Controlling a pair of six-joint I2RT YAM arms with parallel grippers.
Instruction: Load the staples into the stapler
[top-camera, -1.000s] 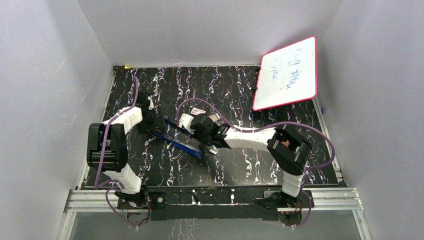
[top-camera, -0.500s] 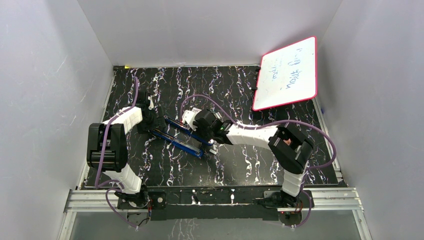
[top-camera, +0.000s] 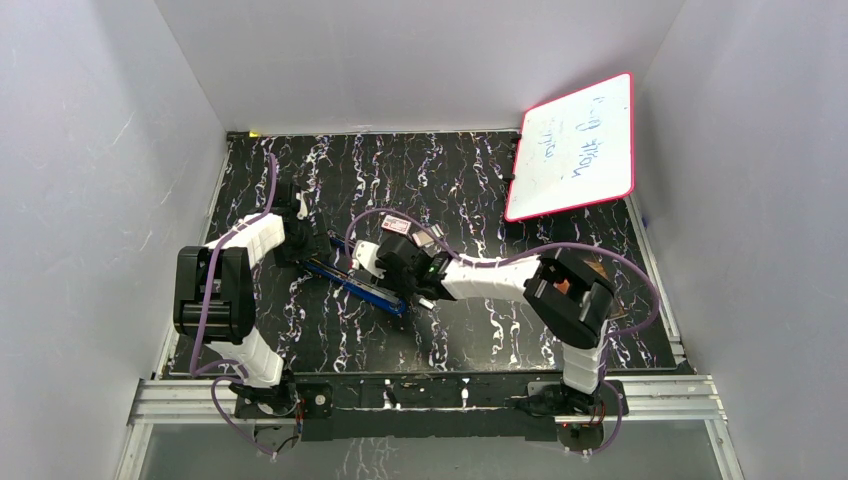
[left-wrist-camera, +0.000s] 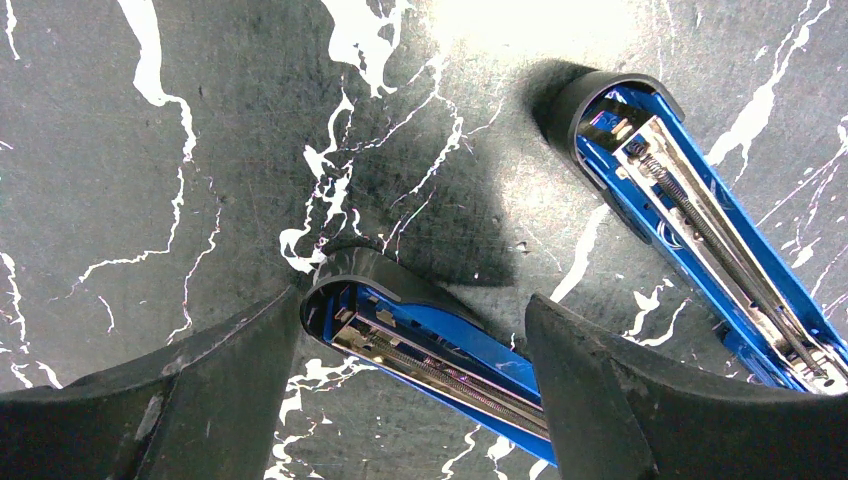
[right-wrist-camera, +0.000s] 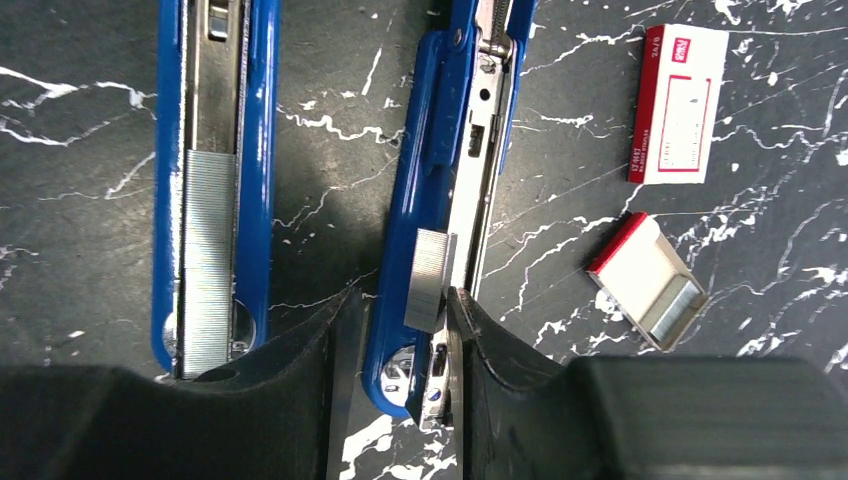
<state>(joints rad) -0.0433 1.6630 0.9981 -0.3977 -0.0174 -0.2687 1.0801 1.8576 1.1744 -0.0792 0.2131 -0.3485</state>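
Observation:
Two long blue stapler bodies lie open, side by side. The left one (right-wrist-camera: 255, 150) has a long strip of staples (right-wrist-camera: 210, 250) in its channel. On the right one (right-wrist-camera: 440, 130) a short block of staples (right-wrist-camera: 430, 278) rests slightly askew on the metal rail. My right gripper (right-wrist-camera: 402, 295) is open around that stapler's front end. The block's edge is against the right finger (right-wrist-camera: 470, 340), and the left finger stands apart from it. My left gripper (left-wrist-camera: 412, 300) is open wide, straddling the rounded rear end of one stapler (left-wrist-camera: 400, 320). The other stapler's rear end (left-wrist-camera: 640, 130) lies beyond it.
A small red-and-white box (right-wrist-camera: 680, 100) lies right of the staplers, with its open inner tray (right-wrist-camera: 648, 282) nearer and holding more staples. A red-framed whiteboard (top-camera: 575, 145) leans at the back right. White walls close in the black marbled table (top-camera: 480, 330).
My right wrist has shifted left along the staplers, uncovering the small box behind it, and its jaws have opened. The left arm has not moved.

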